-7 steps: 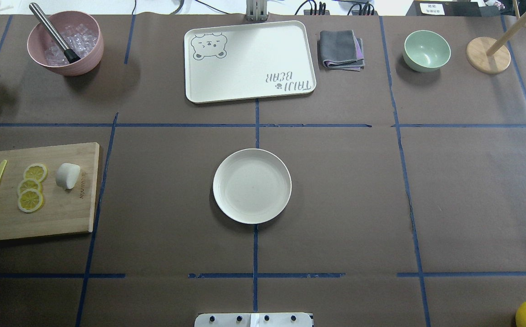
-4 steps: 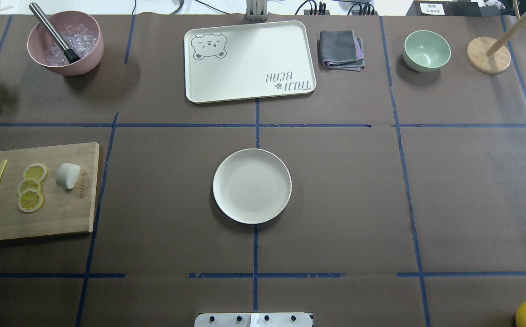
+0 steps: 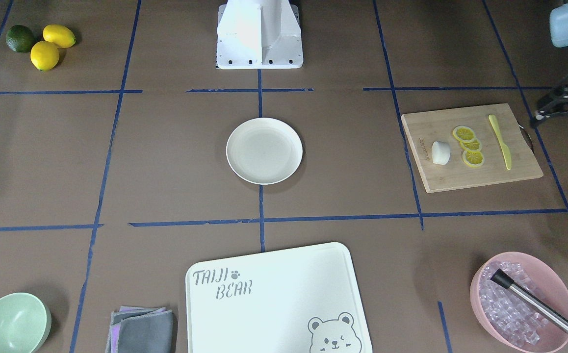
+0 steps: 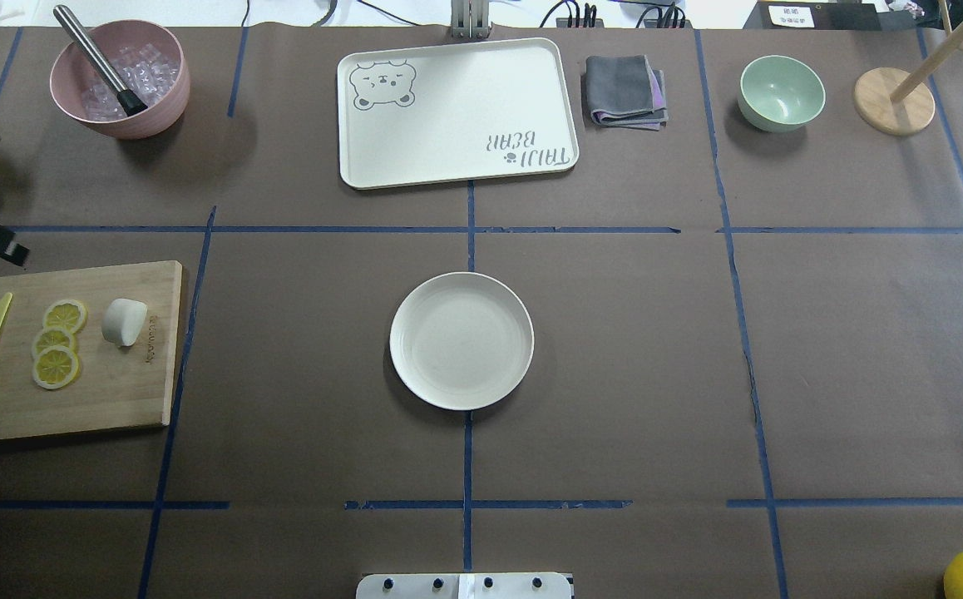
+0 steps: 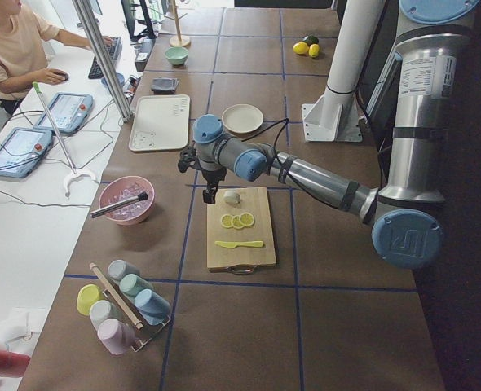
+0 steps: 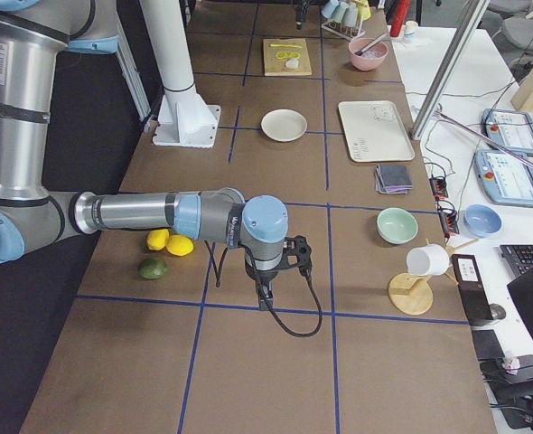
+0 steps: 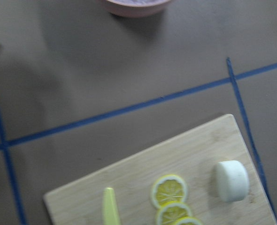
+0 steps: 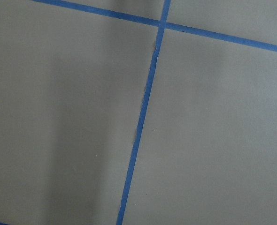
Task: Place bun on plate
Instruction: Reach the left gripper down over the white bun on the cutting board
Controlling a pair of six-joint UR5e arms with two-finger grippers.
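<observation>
Bamboo board (image 4: 116,399) carries the bun (image 4: 124,322); no part of the task is done yet.
Nearest, the plate (image 4: 461,341) sits bare mid-bench (image 4: 614,374), well apart from the bun, which lies just beside the lemon slices (image 4: 57,343). Farther back, the left pincer (image 5: 210,195) hangs by the board, not over the bun; its jaws stand open. As for the right pincer (image 6: 265,301), I cannot tell how its jaws stand. Reach, grasp, carry and release all remain.

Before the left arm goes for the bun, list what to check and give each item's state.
1. Bun lying free on the cutting board: ok.
2. Lemon slices apart from the bun: ok.
3. Plate bare: ok.
4. Left gripper lined up over the bun: not ok; its wrist view shows the bun low and to the right.
5. Left jaws open: ok.
</observation>
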